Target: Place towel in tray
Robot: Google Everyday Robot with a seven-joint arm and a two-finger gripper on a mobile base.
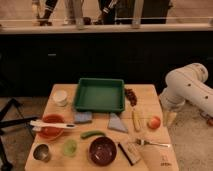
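Note:
The towel (118, 123), a small pale grey-blue cloth, lies flat on the wooden table just in front of the tray's right front corner. The tray (100, 95) is a large green rectangle with raised sides at the back middle of the table, and nothing lies in it. My white arm (189, 87) curves in from the right. The gripper (170, 118) hangs off the table's right edge, well right of the towel. It is open and holds nothing.
A darker blue pad (83, 117) lies left of the towel. A white cup (60, 97), an orange bowl (50, 131) with a white utensil, a dark red bowl (102, 150), a cucumber (92, 134), corn (136, 120), a round fruit (154, 122), grapes (131, 95) and a fork (152, 143) crowd the table.

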